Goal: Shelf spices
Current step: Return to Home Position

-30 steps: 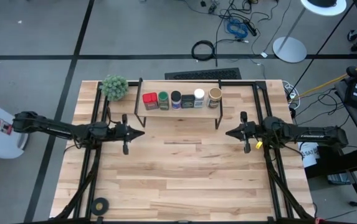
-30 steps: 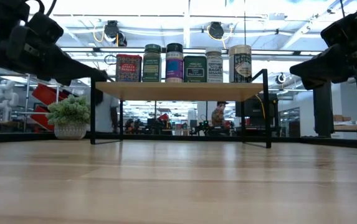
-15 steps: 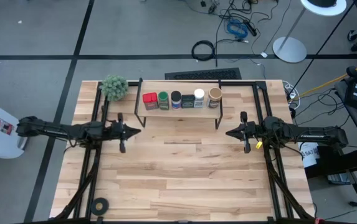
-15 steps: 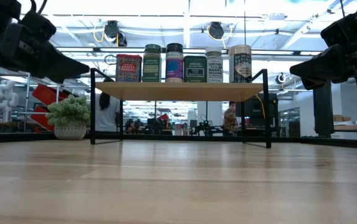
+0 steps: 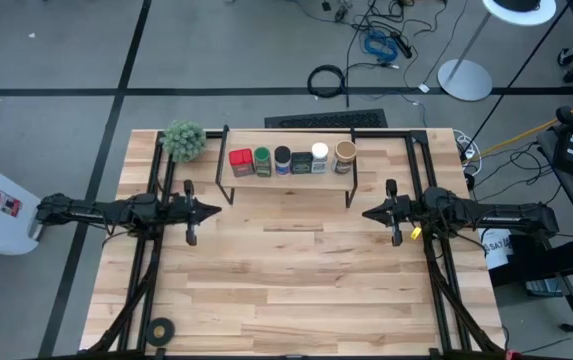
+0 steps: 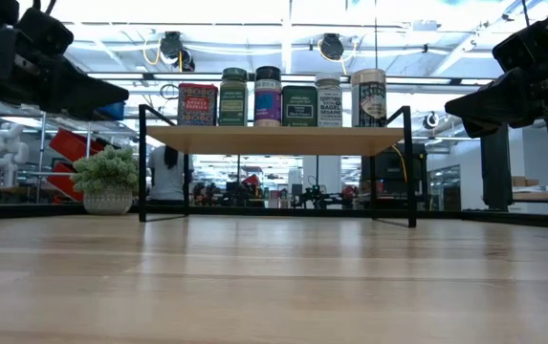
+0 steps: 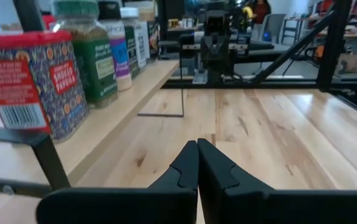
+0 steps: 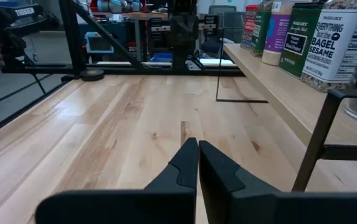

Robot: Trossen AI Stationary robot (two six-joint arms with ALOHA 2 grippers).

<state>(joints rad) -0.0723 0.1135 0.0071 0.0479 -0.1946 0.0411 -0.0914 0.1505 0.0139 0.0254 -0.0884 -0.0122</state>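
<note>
Several spices stand in a row on the shelf's [image 5: 286, 178] light top board: a red tin [image 5: 240, 161], a green-lidded jar [image 5: 262, 160], a dark-lidded jar [image 5: 282, 159], a dark square tin [image 5: 301, 162], a white-lidded jar [image 5: 319, 156] and a tan cylinder [image 5: 344, 155]. The low view shows them upright on the shelf's board [image 6: 274, 139]. My left gripper [image 5: 216, 211] is shut and empty, level, left of the shelf. My right gripper [image 5: 366, 213] is shut and empty, right of the shelf.
A fuzzy green plant ball [image 5: 184, 140] sits at the table's far left corner, beside the shelf. A black tape roll [image 5: 161, 329] lies near the front left edge. Bare wooden tabletop [image 5: 296, 280] spreads between the arms and in front of the shelf.
My left gripper has drawn back toward the table's left edge, away from the shelf, staying shut and level. The right arm has kept still.
</note>
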